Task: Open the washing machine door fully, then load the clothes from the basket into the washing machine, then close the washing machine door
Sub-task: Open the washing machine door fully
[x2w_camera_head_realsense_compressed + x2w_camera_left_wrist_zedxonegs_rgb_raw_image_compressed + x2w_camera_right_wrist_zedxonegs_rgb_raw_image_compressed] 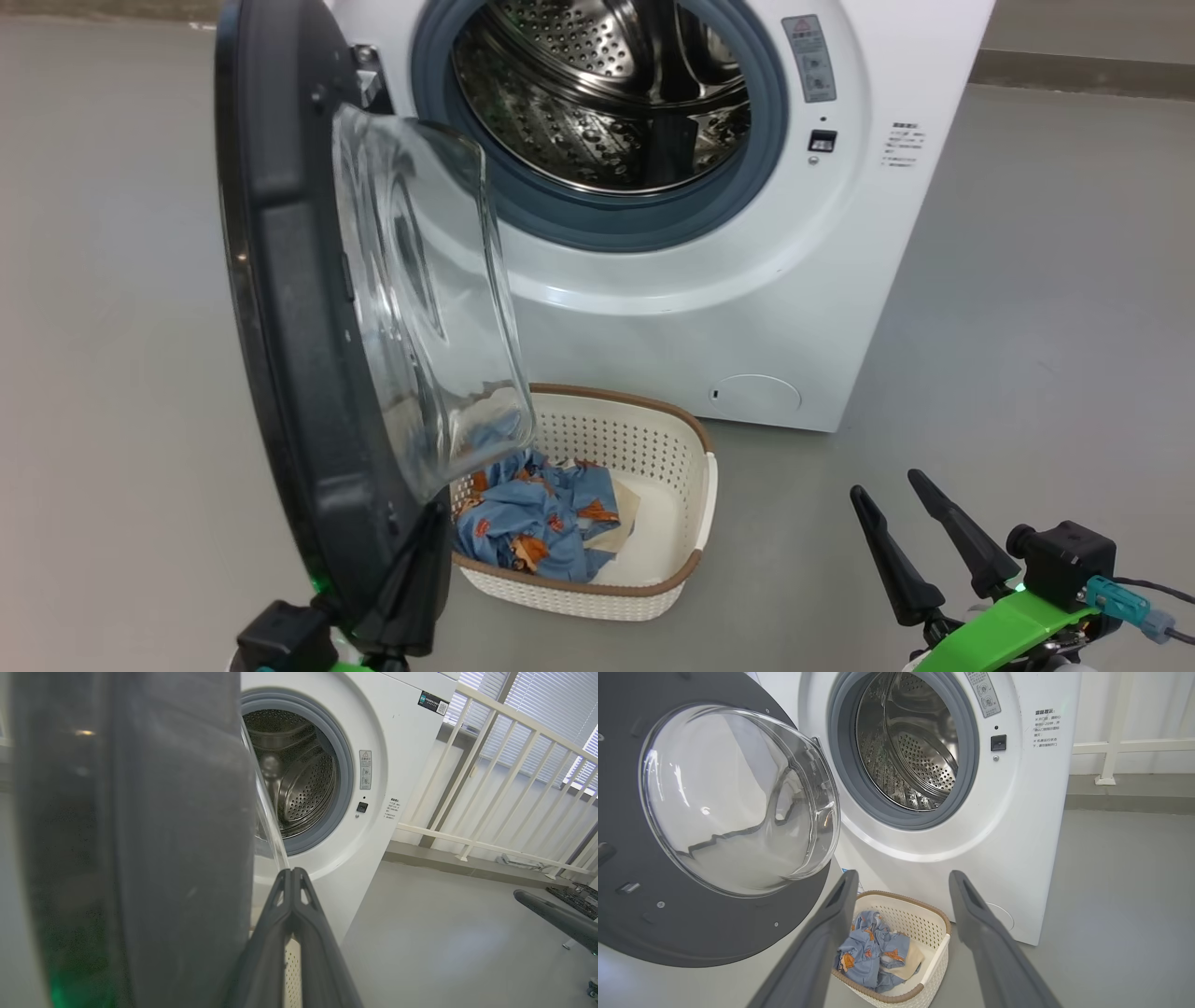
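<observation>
Head view: left fingers [411, 579] closed beside the washing machine door [289, 280], right fingers [894, 560] wide, empty.

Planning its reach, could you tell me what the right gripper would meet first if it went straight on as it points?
Probably the washing machine, on its front below the drum opening and above the basket; depth is unclear.

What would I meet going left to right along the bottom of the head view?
left gripper → basket → right gripper
</observation>
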Available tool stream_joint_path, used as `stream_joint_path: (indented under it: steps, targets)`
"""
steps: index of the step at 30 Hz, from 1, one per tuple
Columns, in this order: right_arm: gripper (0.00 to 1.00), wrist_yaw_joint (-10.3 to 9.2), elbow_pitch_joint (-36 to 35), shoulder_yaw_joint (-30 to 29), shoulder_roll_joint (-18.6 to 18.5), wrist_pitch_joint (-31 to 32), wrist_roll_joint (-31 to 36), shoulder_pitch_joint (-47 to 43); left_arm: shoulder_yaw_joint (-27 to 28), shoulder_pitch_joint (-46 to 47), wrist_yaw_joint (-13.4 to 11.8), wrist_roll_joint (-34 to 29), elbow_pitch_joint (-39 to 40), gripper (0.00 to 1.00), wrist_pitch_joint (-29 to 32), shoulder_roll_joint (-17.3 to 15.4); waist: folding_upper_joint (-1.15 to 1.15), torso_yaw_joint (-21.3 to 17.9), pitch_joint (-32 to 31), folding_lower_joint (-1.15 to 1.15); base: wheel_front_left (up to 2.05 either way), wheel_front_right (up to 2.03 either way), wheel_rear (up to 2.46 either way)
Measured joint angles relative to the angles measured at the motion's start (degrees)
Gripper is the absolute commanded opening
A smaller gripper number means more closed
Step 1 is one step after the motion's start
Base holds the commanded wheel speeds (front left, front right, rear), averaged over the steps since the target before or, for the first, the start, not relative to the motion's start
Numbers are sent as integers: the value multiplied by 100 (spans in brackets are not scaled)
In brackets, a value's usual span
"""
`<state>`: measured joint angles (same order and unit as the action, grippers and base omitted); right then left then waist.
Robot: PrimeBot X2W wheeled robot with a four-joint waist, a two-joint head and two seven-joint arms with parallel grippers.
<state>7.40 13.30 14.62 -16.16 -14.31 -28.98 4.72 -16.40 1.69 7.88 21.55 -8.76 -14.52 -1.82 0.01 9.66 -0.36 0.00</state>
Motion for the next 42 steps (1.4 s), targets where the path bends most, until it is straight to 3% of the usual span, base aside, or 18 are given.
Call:
stream_joint_path:
  steps: [19, 42]
  targets:
    - [100, 0, -13, -53, 81, 0, 1, -1, 809, 2, 0, -82, -126, 0, 0, -41, 0, 479, 3, 0, 0, 0, 0]
    - [100, 0, -100, -160, 142, 0, 18, 159, 1277, 844, -13, -69, -881, 0, 83, -548, 0, 954, 475, 0, 0, 0, 0]
